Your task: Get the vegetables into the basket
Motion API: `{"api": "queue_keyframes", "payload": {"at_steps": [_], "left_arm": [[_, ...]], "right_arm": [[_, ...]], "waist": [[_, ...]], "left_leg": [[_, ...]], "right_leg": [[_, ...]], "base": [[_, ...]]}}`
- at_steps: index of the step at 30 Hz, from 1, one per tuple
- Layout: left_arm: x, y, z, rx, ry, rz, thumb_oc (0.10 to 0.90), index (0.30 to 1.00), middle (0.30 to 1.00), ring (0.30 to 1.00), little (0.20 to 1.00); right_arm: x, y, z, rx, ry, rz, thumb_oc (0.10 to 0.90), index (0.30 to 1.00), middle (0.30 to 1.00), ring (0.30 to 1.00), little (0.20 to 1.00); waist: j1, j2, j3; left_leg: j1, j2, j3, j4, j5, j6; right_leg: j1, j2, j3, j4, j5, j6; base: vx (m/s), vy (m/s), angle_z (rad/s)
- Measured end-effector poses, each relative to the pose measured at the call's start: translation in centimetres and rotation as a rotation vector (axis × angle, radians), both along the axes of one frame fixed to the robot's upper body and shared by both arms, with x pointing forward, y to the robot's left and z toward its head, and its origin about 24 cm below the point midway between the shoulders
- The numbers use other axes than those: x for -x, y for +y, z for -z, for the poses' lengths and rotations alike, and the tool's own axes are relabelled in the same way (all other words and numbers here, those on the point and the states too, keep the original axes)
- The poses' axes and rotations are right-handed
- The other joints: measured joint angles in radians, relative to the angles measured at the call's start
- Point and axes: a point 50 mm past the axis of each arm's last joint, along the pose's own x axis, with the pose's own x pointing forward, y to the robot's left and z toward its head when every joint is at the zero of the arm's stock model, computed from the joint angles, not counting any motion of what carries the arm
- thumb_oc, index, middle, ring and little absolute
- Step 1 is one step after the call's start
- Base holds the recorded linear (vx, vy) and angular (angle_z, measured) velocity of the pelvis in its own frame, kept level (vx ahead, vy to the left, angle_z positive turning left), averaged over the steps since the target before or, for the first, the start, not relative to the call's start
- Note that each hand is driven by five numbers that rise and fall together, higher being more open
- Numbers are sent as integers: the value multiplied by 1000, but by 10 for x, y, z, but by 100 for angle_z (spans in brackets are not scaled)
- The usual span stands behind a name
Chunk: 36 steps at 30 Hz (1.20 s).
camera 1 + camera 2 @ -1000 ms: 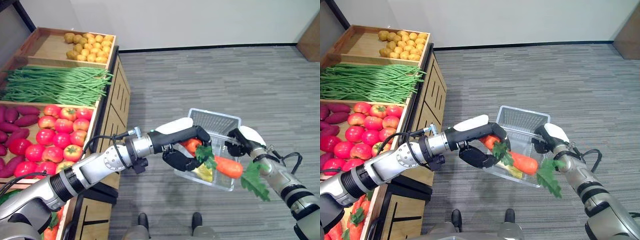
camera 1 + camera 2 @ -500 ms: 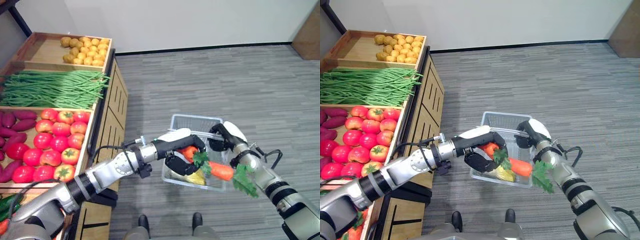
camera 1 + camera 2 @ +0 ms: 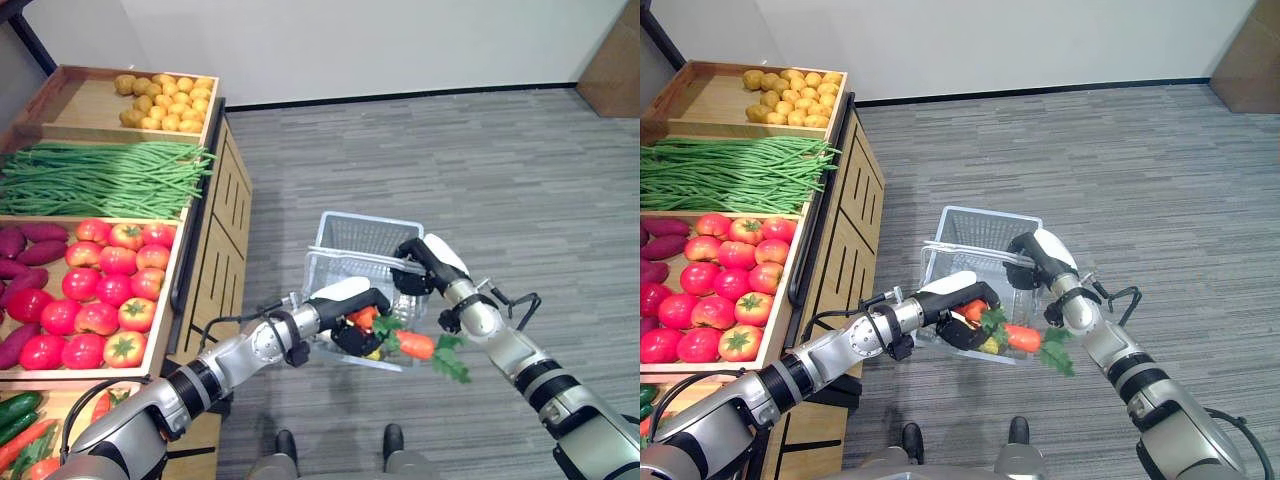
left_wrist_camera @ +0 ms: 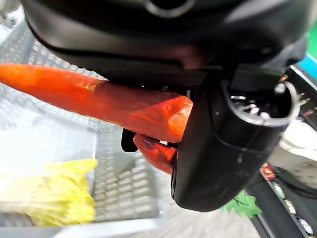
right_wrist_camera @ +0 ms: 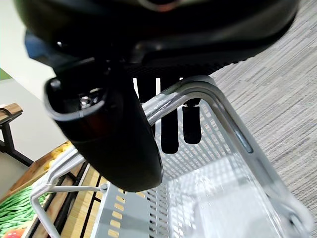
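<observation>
A clear mesh basket (image 3: 365, 225) hangs above the floor beside the shelf. My right hand (image 3: 418, 262) is shut on its handle (image 5: 198, 91), fingers curled over the bar. My left hand (image 3: 368, 298) reaches over the basket and is shut on an orange carrot (image 4: 99, 99). A second carrot (image 3: 415, 346) is held in the same hand over the basket's near rim, and its green leaves (image 3: 452, 360) hang outside. Something yellow (image 4: 59, 203) rests on the basket floor under my left hand.
A wooden produce shelf (image 3: 215, 230) stands to my left with potatoes (image 3: 165, 98), green beans (image 3: 100, 178), tomatoes (image 3: 100, 290), sweet potatoes (image 3: 20, 245) and cucumbers (image 3: 15, 410). Grey carpet (image 3: 480, 160) stretches ahead and to the right.
The view has shifted. My left hand with its carrots has sunk closer to the basket, still above it. My right hand keeps hold of the handle.
</observation>
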Motion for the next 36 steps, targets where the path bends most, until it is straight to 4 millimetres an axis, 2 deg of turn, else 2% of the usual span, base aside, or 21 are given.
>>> {"api": "queue_keyframes", "payload": {"at_steps": [8,10,15,16,17,18,19,24,33,36], "left_arm": [[-5,21,30,-82,29,-160,400,300,300,300,300],[-5,24,32,-89,24,-180,400,300,300,300,300],[-10,42,46,-101,25,-347,400,300,300,300,300],[-10,45,48,-106,27,-368,447,366,366,366,366],[-11,49,50,-116,25,-397,692,709,709,709,709],[-13,52,54,-114,35,-434,861,945,945,945,945],[-13,54,55,-122,36,-453,900,1000,1000,1000,1000],[-13,60,57,-258,-69,-437,900,1000,1000,1000,1000],[-14,59,56,-274,-110,-441,900,1000,1000,1000,1000],[-17,54,38,-236,-180,-405,900,1000,1000,1000,1000]], "right_arm": [[1,27,-24,-62,-64,-133,400,300,300,300,300],[2,30,-28,-89,-67,-152,400,300,300,300,300],[15,38,-34,-132,-55,-233,400,300,300,300,300],[17,39,-34,-142,-53,-240,400,300,300,300,300],[18,40,-34,-148,-49,-251,400,300,300,300,300],[20,41,-34,-159,-40,-261,400,300,300,300,300],[21,42,-34,-165,-34,-271,400,300,300,300,300],[24,41,-38,-148,-26,-303,400,300,300,300,300],[25,39,-35,-142,-12,-303,400,300,300,300,300],[24,35,-30,-125,3,-283,400,300,300,300,300]], "waist": [[-5,-1,0],[-7,-1,1],[-8,-7,2],[-7,-8,2],[-10,-10,2],[-11,-10,2],[-12,-11,2],[-15,-13,2],[-15,-20,6],[-13,-28,7]], "left_leg": [[5,14,22,0,0,0],[5,15,22,0,0,0],[9,16,27,0,0,0],[9,16,28,0,0,0],[10,17,31,0,0,0],[11,18,32,0,0,-1],[12,19,34,0,0,-1],[14,22,37,0,0,-1],[15,22,37,0,0,-1],[15,21,36,0,0,-1]], "right_leg": [[-9,14,19,0,4,-6],[-9,16,19,0,4,-6],[-9,17,23,0,5,-7],[-8,17,24,0,5,-7],[-10,18,27,0,6,-8],[-10,19,28,0,6,-8],[-9,20,29,0,6,-8],[-9,23,32,0,7,-10],[-8,23,31,0,8,-10],[-6,22,30,0,8,-11]], "base": [[8,-4,-8],[0,0,0],[5,-6,-2],[2,-15,-7],[1,-9,-5],[0,-11,-6],[-4,-9,-4],[-3,-8,-2],[0,0,0],[0,0,0]]}}
